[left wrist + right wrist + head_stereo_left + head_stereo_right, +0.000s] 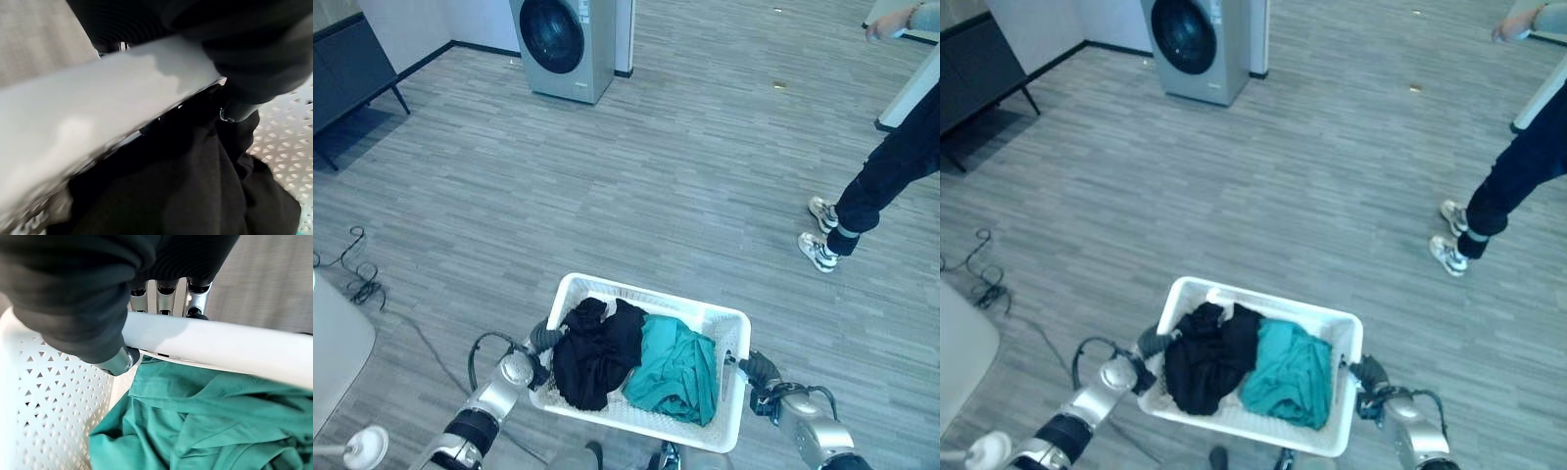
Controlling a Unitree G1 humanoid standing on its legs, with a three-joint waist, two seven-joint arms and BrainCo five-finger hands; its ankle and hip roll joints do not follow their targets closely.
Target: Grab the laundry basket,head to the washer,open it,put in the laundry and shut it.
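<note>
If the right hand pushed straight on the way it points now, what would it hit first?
The right hand is already on the basket rim; pushing further inward, it would likely press into the teal cloth lying just past it.

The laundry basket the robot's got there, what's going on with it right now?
The robot holds a white laundry basket in front of it, left hand gripping one end rim and right hand curled over the other. Inside lie a black garment and a teal garment. The washer stands well ahead across the wood-look floor, door shut. A person stands off to the right.
</note>
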